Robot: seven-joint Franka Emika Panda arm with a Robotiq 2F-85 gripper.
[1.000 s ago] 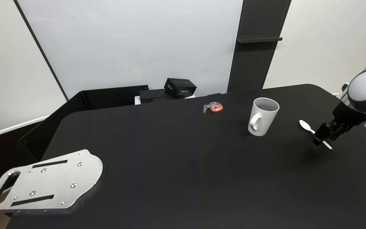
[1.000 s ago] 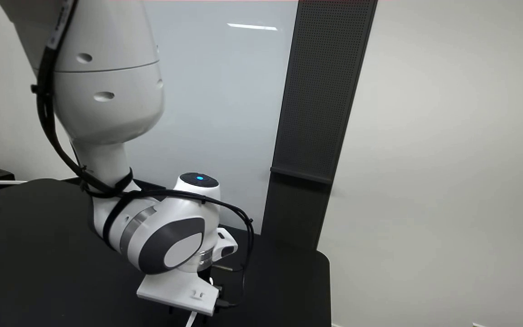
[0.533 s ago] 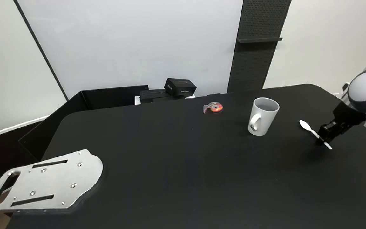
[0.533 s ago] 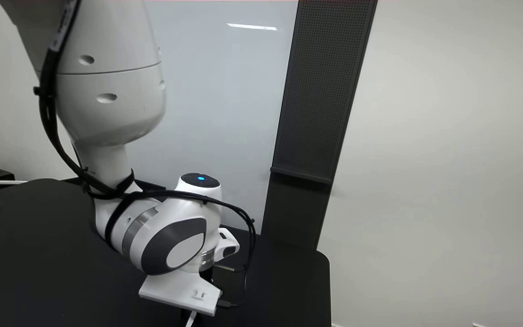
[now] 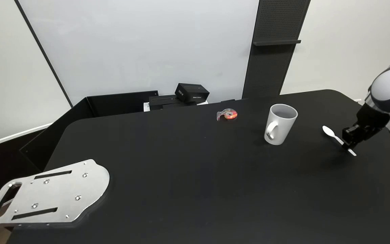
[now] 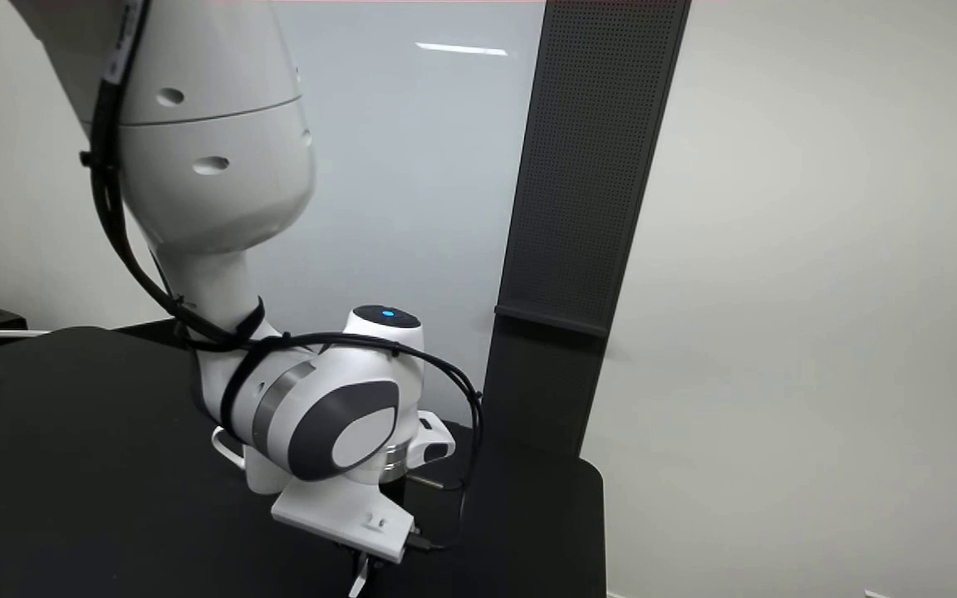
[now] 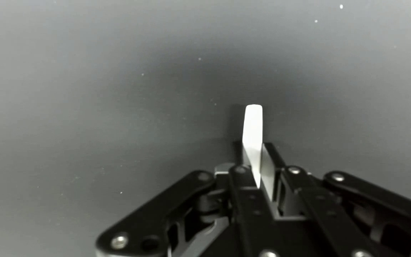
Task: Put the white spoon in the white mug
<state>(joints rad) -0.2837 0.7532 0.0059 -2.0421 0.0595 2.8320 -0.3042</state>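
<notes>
The white spoon point(image 5: 330, 133) is gripped by its handle, its bowl pointing toward the mug side. My gripper point(image 5: 348, 145) is shut on it; in the wrist view the pads of the gripper point(image 7: 252, 151) pinch the white handle point(image 7: 253, 125), whose end sticks out beyond them. The spoon appears slightly above the dark table, though the gap is hard to judge. Left of the gripper, the white mug point(image 5: 280, 127) stands upright with its loop handle facing the camera. In an exterior view the arm partly covers the mug point(image 6: 262, 475), and only the handle end of the spoon point(image 6: 358, 579) shows.
A red tape dispenser point(image 5: 230, 114) lies left of the mug, near the back edge. Black boxes point(image 5: 192, 92) sit behind the table. A silver metal plate point(image 5: 59, 193) rests at the far left. Behind the table rises a dark perforated panel point(image 5: 276, 64).
The fingers have closed on the spoon's handle. Gripper and spoon have since shifted slightly up and right in both exterior views, and the mug has come into sight behind the arm.
</notes>
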